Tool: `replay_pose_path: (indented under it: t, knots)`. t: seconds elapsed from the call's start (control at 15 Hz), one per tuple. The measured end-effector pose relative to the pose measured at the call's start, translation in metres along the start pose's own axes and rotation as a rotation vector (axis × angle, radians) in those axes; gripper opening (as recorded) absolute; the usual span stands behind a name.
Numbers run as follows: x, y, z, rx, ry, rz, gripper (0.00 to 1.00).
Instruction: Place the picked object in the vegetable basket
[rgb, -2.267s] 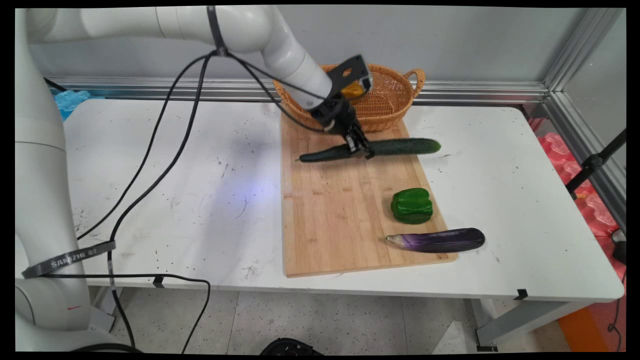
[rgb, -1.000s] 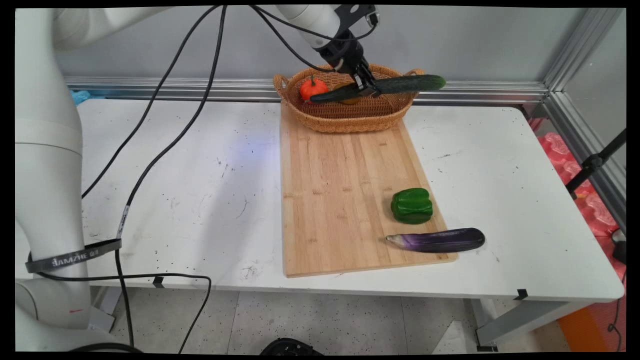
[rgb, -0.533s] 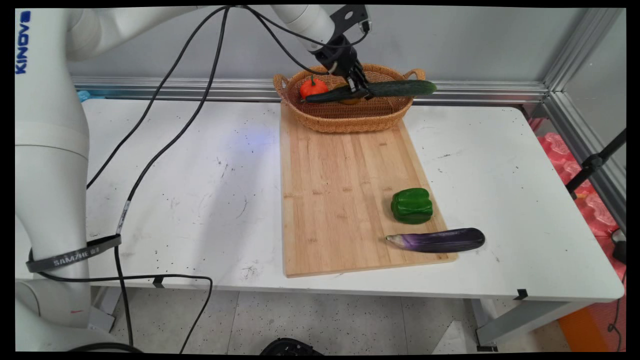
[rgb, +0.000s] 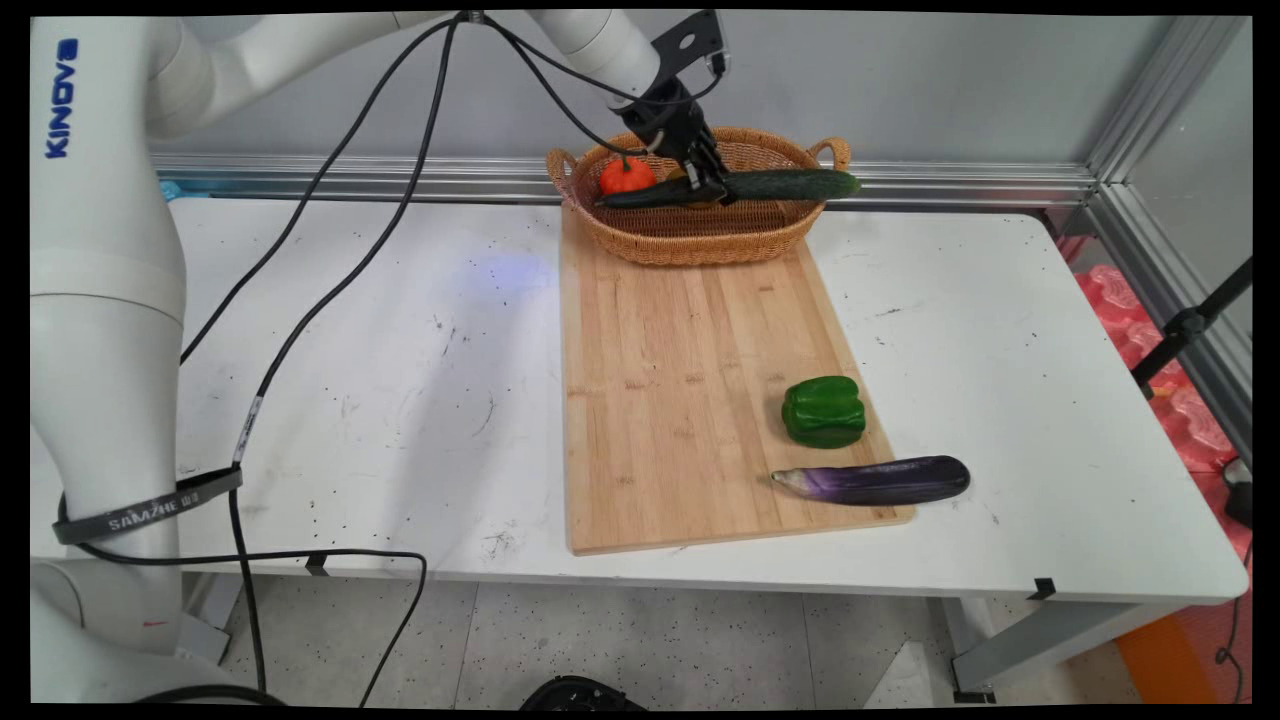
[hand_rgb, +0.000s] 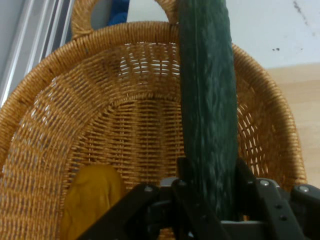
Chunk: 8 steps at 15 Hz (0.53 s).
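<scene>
The gripper (rgb: 712, 190) is clamped around the middle of a long dark green cucumber (rgb: 790, 184), holding it level and crosswise over a woven wicker basket (rgb: 700, 240) at the far end of a wooden cutting board (rgb: 680, 400). Inside the basket lie an orange-red tomato (rgb: 625, 176) and a yellowish piece (hand_rgb: 92, 197) beneath the cucumber.

The cucumber (hand_rgb: 207, 115) has dark, bumpy, faintly glossy skin. The basket (rgb: 690, 235) under it is woven wicker, rough and matt. The cutting board (rgb: 680, 400) is pale wood with visible grain. Pepper (rgb: 823, 411) and eggplant (rgb: 880, 480) look smooth and shiny. The white surface (rgb: 380, 380) is matt and speckled.
</scene>
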Motion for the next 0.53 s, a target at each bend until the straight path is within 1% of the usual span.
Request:
replay_pose_path:
  t: [0.13, 0.2, 0.53]
  knots:
    - [-0.0031, -0.0016, 0.0012, -0.009, 0.000, 0.002, 0.00]
    - [-0.0041, -0.0020, 0.0016, -0.013, 0.000, 0.003, 1.00]
    - [-0.0062, -0.0021, 0.0023, -0.028, 0.004, 0.003, 1.00]
